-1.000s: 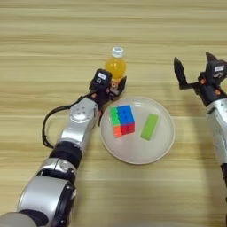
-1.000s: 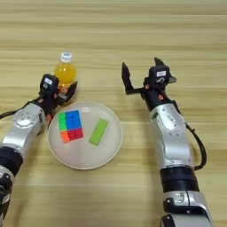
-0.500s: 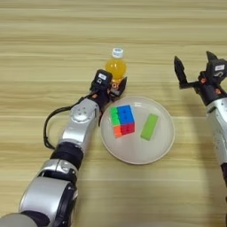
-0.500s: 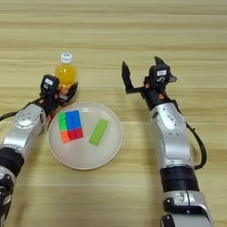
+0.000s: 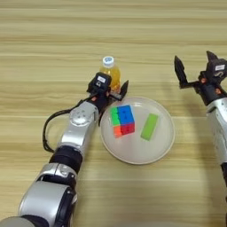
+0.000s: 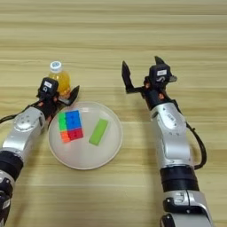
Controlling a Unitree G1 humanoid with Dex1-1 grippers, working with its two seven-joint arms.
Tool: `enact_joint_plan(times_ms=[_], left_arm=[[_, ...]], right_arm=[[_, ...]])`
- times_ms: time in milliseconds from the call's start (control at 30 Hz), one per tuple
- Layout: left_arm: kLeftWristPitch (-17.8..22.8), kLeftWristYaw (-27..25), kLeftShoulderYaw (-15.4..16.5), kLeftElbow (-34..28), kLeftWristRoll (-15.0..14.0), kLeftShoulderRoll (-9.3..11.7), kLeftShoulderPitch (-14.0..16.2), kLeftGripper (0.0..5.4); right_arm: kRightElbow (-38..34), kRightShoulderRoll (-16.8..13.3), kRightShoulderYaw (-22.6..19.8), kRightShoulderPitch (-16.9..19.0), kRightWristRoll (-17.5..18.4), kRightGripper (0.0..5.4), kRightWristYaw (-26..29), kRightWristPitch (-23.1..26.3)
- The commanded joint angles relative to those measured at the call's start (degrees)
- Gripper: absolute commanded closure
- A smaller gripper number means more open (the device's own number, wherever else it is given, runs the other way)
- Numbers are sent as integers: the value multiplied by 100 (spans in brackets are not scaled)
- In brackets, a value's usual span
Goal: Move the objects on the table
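Light wooden table (image 5: 53, 48) with plank grain. Cream plate (image 5: 162, 148) holds the puzzle cube (image 5: 122, 120) at its 9 o'clock and a green block (image 5: 149, 126) at 3 o'clock. Orange-juice bottle (image 5: 110, 74) stands upright at the plate's 11 o'clock; left gripper (image 5: 111, 91) spread around its base. Right gripper (image 6: 141, 73) spread wide, empty, at the plate's 2 o'clock.

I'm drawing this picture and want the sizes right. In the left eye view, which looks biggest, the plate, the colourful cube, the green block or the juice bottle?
1. Plate, by far the largest.
2. Cube.
3. Juice bottle, though the left gripper hides the bottle's lower part.
4. Green block.
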Motion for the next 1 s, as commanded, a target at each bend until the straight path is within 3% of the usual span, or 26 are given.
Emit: enact_joint_plan(times_ms=[33, 200, 400, 800, 1000], left_arm=[[80, -16, -20, -85, -17, 11, 19, 40], [10, -28, -13, -176, -35, 11, 41, 1], [-155, -76, -58, -658, -35, 1, 220, 1], [-449, -276, -296, -2527, 34, 212, 1056, 1], [-449, -151, -217, -2997, -11, 270, 1161, 1]], right_arm=[[-23, 17, -30, -155, 11, 0, -19, -27], [-21, 20, -33, -159, 9, 0, -16, -25], [-14, 16, -38, -161, 11, 0, -8, -35], [2, 9, -46, -176, 16, 0, 16, -34], [41, 6, -50, -196, 21, 0, 33, -45]])
